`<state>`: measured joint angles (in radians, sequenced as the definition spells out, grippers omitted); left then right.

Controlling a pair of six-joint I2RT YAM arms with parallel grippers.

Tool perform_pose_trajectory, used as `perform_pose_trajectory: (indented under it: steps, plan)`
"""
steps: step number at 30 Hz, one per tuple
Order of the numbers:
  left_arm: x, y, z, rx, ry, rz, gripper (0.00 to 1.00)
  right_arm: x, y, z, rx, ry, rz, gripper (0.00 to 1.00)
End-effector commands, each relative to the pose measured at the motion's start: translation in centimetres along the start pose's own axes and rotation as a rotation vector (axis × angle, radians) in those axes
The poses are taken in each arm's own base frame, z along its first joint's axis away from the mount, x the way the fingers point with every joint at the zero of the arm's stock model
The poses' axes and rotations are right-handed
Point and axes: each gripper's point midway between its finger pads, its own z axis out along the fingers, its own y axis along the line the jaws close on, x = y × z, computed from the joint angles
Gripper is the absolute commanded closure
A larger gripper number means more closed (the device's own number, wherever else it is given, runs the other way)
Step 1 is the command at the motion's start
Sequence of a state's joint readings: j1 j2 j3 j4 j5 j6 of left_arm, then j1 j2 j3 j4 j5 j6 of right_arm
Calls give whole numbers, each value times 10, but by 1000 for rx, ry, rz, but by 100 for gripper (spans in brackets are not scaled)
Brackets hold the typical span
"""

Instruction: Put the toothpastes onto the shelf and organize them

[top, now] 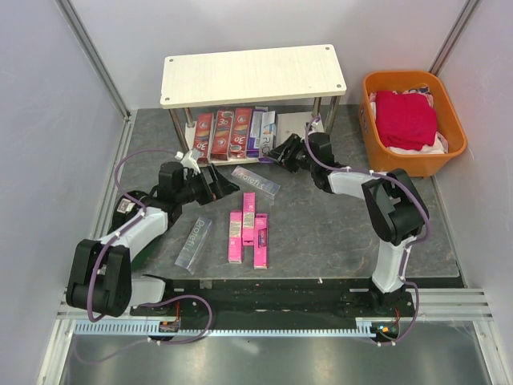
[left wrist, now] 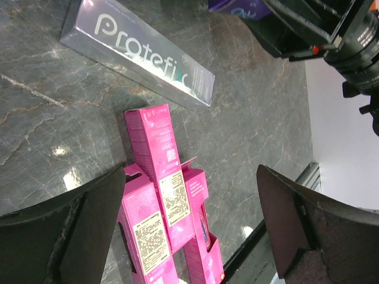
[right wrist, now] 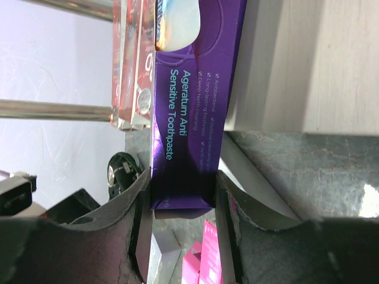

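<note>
Pale walls close in a dark, marble-veined worktop (top: 345, 233), with an orange basket (top: 370, 120) at its right. The right wrist view shows the lettering on the glossy purple carton (right wrist: 189, 106) — pinched by the right tool (right wrist: 181, 204) at the lower board of the cream shelf (top: 252, 74). The left tool (left wrist: 190, 177) hangs spread over three pink cartons (left wrist: 157, 177), near a silvery carton (left wrist: 142, 53).

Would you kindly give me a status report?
Left gripper open, pink cartons ahead. Right gripper shut on purple carton at shelf. Silver carton loose between grippers.
</note>
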<state>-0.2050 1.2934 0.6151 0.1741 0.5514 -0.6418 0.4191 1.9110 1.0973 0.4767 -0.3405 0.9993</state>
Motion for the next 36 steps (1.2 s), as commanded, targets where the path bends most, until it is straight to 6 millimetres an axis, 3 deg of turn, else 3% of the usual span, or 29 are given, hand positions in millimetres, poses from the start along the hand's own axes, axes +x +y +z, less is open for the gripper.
perform_pose_trajectory:
  steps: [1, 9, 14, 16, 18, 21, 24, 36]
  plan:
    - [-5, -11, -3, 47, -23, 48, 2, -26, 25, 8, -58, -86, -24, 77]
    - [-5, -13, -5, 58, -24, 54, 2, -38, 23, 19, -28, -119, -7, 74]
    - [-4, -13, -5, 61, -23, 48, 2, -33, 4, 30, 36, -99, 24, 64]
    - [-3, -14, -5, 63, -22, 47, 2, -31, -4, 30, 63, -100, 34, 57]
    - [-3, -14, -5, 66, -23, 47, 2, -27, -12, 27, 88, -99, 43, 36]
    - [-2, -14, -4, 68, -18, 44, 2, -23, -21, 19, 123, -114, 47, 15]
    - [-2, -16, -3, 72, -16, 45, 2, -19, -27, 9, 153, -122, 36, 4]
    - [-2, -15, 1, 55, -10, 65, 2, -7, -29, -27, 192, -101, -56, 2]
